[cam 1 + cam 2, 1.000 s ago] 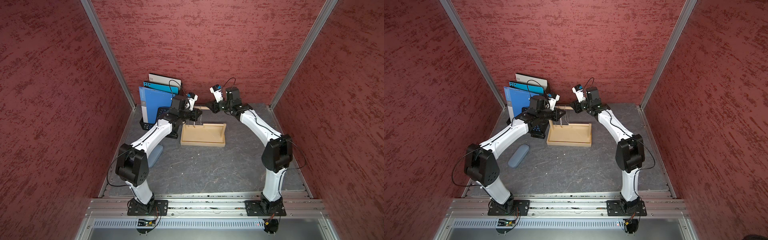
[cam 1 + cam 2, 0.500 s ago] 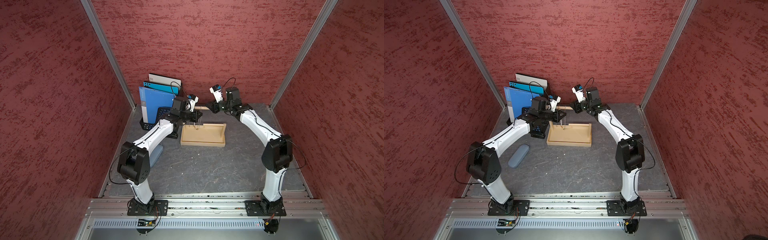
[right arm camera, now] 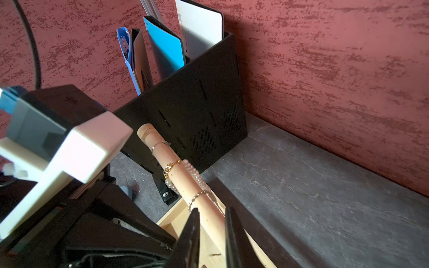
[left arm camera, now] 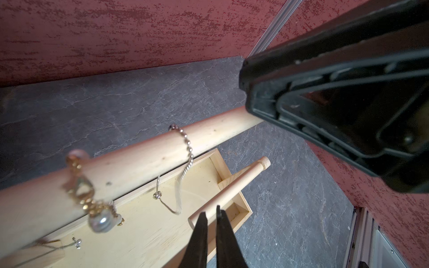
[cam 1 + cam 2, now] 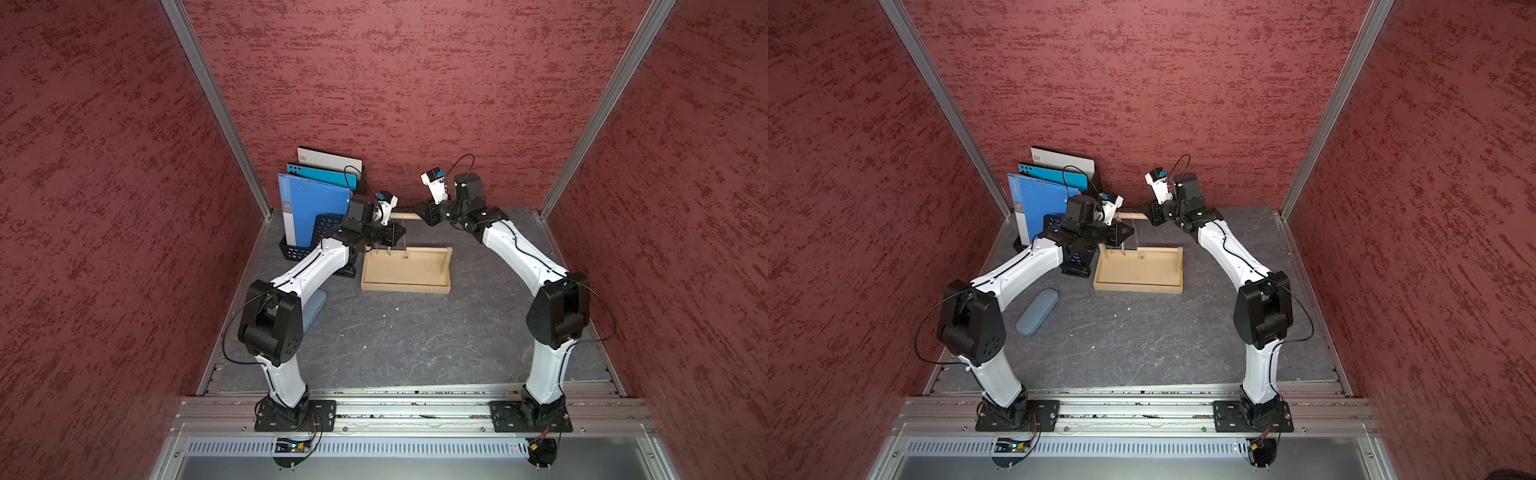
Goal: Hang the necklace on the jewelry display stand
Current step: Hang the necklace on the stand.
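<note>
You had right end effector [image 3: 211, 210] clamped on the dowel arm [image 4: 139, 155], level, running left-right; necklace [image 4: 186, 148] hung down off it; left end effector [image 4: 210, 210] barely apart.

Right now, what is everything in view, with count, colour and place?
Jewelry display stand: one, pale wood, table's back centre.
Dowel arm: one, pale wood, above the stand's tray.
Necklace: one, silver, draped over dowel arm.
Pearl strand: one, white, gold clasp, on dowel arm.
Thin chain: one, pale metal, near its free end.
File rack: one, black, back left.
Folders: several, blue, teal, white, upright in rack.
Case: one, blue-grey, on table beside left arm.
Table: one, dark grey.
Left end effector: one, black, slightly open, empty, beside dowel arm.
Right end effector: one, black, closed on dowel arm.
</note>
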Controlling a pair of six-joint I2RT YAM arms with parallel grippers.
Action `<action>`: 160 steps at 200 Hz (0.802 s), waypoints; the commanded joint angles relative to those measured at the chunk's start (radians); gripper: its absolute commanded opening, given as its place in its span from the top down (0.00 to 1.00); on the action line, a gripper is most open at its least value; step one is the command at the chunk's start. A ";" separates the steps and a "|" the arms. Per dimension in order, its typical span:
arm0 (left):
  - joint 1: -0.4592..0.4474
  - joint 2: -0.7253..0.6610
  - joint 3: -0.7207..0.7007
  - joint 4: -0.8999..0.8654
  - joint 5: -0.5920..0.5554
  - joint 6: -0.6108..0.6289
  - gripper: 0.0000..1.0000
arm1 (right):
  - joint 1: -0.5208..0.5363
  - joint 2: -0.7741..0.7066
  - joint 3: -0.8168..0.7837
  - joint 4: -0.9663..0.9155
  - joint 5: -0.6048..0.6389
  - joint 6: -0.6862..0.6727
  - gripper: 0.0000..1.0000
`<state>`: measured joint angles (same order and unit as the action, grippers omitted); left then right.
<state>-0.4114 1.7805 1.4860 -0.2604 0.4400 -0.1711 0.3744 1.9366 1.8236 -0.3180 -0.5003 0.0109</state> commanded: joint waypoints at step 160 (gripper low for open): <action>0.012 -0.233 0.009 -0.023 -0.051 0.136 0.53 | -0.002 -0.336 -0.335 0.176 0.267 0.086 0.58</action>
<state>-0.4091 1.6188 1.4868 -0.2729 0.4011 -0.0799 0.3744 1.6840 1.5570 -0.2089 -0.3431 0.0650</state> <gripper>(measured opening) 0.468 0.401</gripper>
